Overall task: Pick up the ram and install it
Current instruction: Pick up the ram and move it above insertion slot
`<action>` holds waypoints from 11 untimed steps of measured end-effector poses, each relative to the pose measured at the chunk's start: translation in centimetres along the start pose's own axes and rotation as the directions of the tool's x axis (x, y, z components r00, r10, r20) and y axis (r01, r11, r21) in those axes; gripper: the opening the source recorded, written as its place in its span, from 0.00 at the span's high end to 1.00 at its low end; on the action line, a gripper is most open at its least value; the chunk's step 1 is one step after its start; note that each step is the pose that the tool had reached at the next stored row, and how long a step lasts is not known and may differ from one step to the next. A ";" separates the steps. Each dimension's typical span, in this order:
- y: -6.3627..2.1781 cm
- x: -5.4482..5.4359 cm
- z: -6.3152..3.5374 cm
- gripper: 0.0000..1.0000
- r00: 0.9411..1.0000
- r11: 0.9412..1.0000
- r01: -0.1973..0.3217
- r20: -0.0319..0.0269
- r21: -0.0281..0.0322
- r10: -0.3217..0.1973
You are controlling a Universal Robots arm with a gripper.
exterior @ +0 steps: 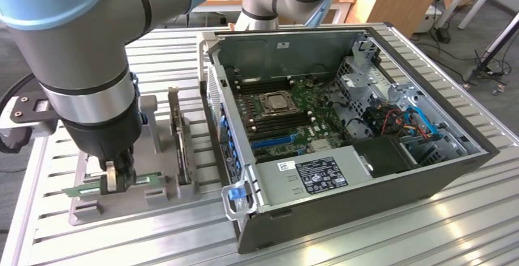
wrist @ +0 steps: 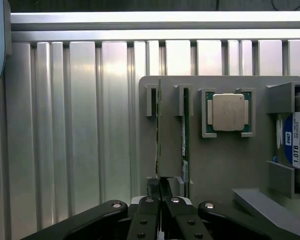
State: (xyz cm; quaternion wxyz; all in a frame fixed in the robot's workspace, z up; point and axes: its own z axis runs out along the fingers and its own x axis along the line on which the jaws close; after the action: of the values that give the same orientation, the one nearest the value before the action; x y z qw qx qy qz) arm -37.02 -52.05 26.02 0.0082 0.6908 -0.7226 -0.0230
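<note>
Jaws clamped on the ram (wrist: 159, 130), gripping its exposed long edge. The ram is held on edge above an outer slot of the grey holder (exterior: 113, 208). A second stick (wrist: 185, 125) occupies the holder's adjacent slot. The CPU chip (wrist: 229, 112) lies in the holder's recess beyond it. The hard drive (wrist: 297, 145) stands at the holder's opposite end. An open computer case (exterior: 349, 208) rests on the table (exterior: 381, 245) just beside the holder.

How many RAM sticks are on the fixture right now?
1. One RAM stick is held in the gripper, raised out of the slot farther from the CPU; the other RAM stick stands in the slot beside the CPU. None seems hidden.
</note>
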 end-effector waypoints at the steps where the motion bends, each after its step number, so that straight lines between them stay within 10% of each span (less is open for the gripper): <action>1: 0.01 0.0 -0.24 0.88 1.000 1.000 0.000 0.000 0.000 0.000; 11: 0.11 -0.1 -2.44 0.88 1.000 1.000 0.000 0.000 0.000 0.000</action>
State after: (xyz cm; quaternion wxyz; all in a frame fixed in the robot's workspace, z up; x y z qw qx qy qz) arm -37.02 -52.05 28.47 0.0082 0.6909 -0.7225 -0.0230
